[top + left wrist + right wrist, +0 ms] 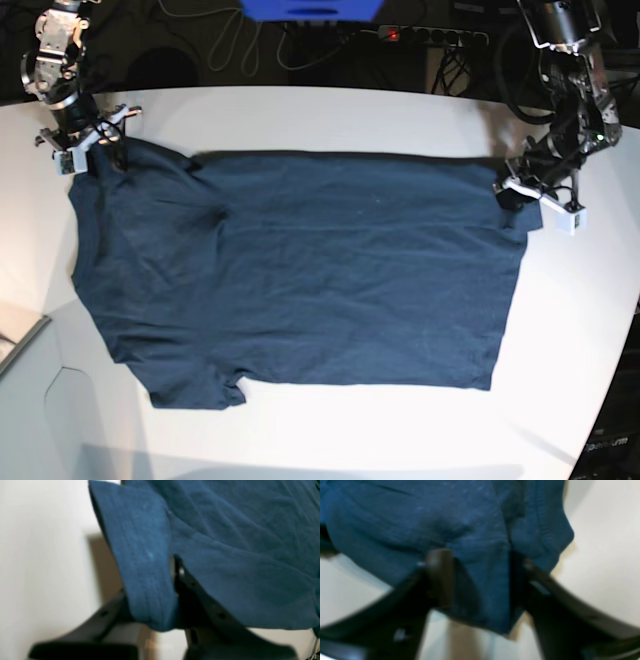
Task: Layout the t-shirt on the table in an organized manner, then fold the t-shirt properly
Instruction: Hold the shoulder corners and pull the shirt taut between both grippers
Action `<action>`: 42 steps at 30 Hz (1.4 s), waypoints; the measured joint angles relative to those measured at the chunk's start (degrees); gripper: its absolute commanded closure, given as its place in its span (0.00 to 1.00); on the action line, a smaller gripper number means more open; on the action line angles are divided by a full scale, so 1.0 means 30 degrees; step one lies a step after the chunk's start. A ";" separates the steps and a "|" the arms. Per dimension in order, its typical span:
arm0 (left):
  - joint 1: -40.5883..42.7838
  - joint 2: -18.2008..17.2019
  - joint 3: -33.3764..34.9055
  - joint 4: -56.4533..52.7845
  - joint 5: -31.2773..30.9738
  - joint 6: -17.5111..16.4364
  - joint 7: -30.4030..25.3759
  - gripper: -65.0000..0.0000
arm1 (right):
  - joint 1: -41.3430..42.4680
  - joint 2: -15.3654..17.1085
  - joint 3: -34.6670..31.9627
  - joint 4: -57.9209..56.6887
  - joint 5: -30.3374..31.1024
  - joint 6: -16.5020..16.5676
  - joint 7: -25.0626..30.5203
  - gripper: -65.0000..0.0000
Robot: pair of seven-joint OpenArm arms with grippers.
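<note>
The dark navy t-shirt [300, 270] lies spread almost flat on the white table [320, 115], neck end towards the left of the base view. My right gripper [92, 152] sits at the shirt's far left corner, and in its wrist view cloth [480, 542] is bunched between the black fingers [438, 577]. My left gripper [515, 190] sits at the far right hem corner, and in its wrist view a hem fold [147, 580] hangs between the fingers [200, 597]. The far edge of the shirt runs straight between the two grippers. Both wrist views are blurred.
A pale grey box corner [25, 350] sits at the table's left front edge. Cables and a power strip [430, 35] lie beyond the curved far edge. Bare white table [580, 330] shows to the right of and in front of the shirt.
</note>
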 measured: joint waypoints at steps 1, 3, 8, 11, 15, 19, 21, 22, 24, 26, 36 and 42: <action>0.0000 0.0000 0.0000 0.0007 0.0000 0.0000 0.0000 1.00 | 0.0051 -0.0022 0.0000 0.0000 0.0015 0.0000 0.0007 0.75; -0.0007 0.0000 0.0000 0.0000 0.0000 0.0000 0.0000 1.00 | 0.0219 -0.0022 0.0007 0.0000 0.0007 0.0000 -0.0080 0.86; -0.0007 -0.0007 0.0000 0.0007 0.0000 0.0000 0.0000 1.00 | 0.0685 -0.0029 0.0124 0.0437 0.0015 0.0000 -0.0124 0.95; 0.0000 -0.0291 0.0007 0.0007 -0.0022 -0.0007 0.0087 1.00 | 0.0583 0.0109 0.0131 0.0801 -0.0015 0.0007 -0.0146 0.95; 0.0000 -0.0495 0.0007 0.0007 -0.0022 -0.0007 0.0153 1.00 | 0.0896 0.0495 0.0051 0.0816 -0.0015 0.0007 -0.0146 0.95; -0.0007 -0.0656 0.0007 0.0007 -0.0160 -0.0007 0.0138 1.00 | 0.1428 0.0699 -0.0036 0.0816 0.0000 0.0007 -0.0131 0.95; 0.0000 -0.0648 0.0007 0.0044 -0.0153 -0.0007 0.0146 1.00 | 0.1413 0.0743 -0.0036 0.0867 0.0000 0.0007 -0.0051 0.95; 0.0000 -0.0648 0.0007 0.0051 -0.0146 -0.0007 0.0146 1.00 | 0.1362 0.0729 -0.0036 0.0867 -0.0007 0.0015 -0.0080 0.94; 0.0000 -0.0648 0.0007 0.0153 -0.0153 -0.0007 0.0138 1.00 | 0.1260 0.0699 -0.0204 0.0867 -0.0073 0.0007 -0.0204 0.91; -0.0007 -0.0656 0.0007 0.0153 -0.0153 -0.0007 0.0131 1.00 | 0.1158 0.0794 -0.0750 0.0867 -0.0066 0.0007 -0.0197 0.83; 0.0000 -0.0685 0.0007 0.0131 -0.0146 -0.0007 0.0073 1.00 | 0.0109 0.0685 -0.0852 0.1005 -0.0051 0.0000 -0.0124 0.39; 0.0015 -0.0678 0.0007 0.0131 -0.0146 0.0000 0.0146 0.88 | -0.0699 -0.0036 0.0517 0.2769 0.0073 0.0000 -0.0015 0.38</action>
